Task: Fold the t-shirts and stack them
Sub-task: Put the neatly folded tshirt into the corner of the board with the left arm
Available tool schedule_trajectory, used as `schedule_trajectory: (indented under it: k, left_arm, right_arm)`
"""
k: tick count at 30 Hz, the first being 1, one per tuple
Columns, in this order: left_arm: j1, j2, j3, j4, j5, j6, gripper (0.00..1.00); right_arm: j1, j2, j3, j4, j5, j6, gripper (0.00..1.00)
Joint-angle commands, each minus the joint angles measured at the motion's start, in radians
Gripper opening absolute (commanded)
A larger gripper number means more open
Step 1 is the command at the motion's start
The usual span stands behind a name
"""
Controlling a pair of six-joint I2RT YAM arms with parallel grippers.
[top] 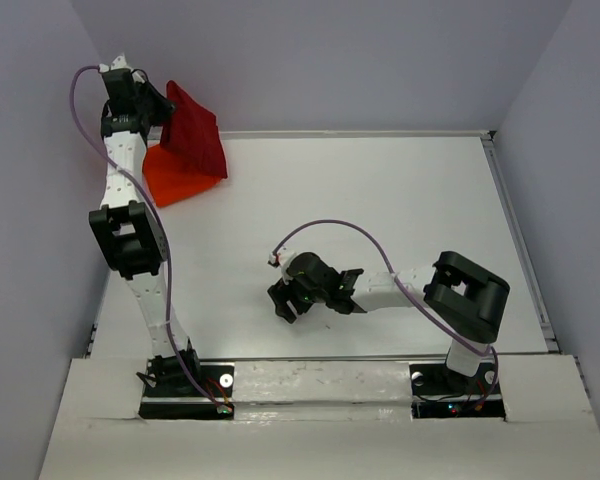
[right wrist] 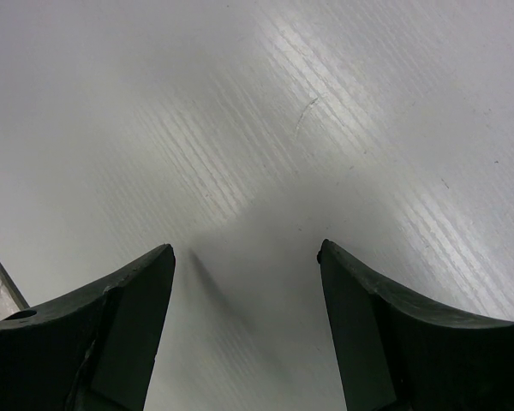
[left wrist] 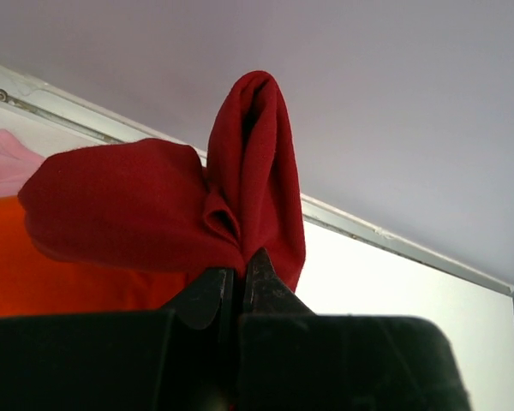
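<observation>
The dark crimson t-shirt hangs folded in the air at the table's far left corner, pinched by my left gripper. In the left wrist view the crimson cloth bunches up right above the closed jaws of the left gripper. Under it the bright orange t-shirt lies flat on the table, also seen as an orange shirt at the lower left of that view. My right gripper hovers low over bare table near the middle front, open with nothing between its fingers.
The white table is bounded by a raised rim on the right and grey walls behind. A pale pink patch shows at the left edge of the left wrist view. A purple cable loops over the right arm.
</observation>
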Motion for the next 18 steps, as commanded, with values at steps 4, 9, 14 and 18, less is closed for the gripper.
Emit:
schedule_trajectory:
  k: [4, 9, 14, 18]
  left_arm:
    - [-0.005, -0.12, -0.008, 0.075, 0.061, -0.012, 0.0]
    - [-0.007, -0.107, -0.016, 0.078, 0.085, -0.022, 0.0]
    - [-0.007, -0.116, -0.002, 0.086, 0.085, -0.03, 0.0]
    - [-0.005, -0.118, -0.002, 0.079, 0.085, -0.027, 0.0]
  right_arm:
    - [0.023, 0.071, -0.023, -0.123, -0.042, 0.008, 0.74]
    - [0.023, 0.077, -0.02, -0.123, -0.045, 0.007, 0.74]
    - [0.023, 0.085, -0.015, -0.123, -0.049, 0.005, 0.74]
    - [0.023, 0.088, -0.017, -0.123, -0.052, 0.007, 0.74]
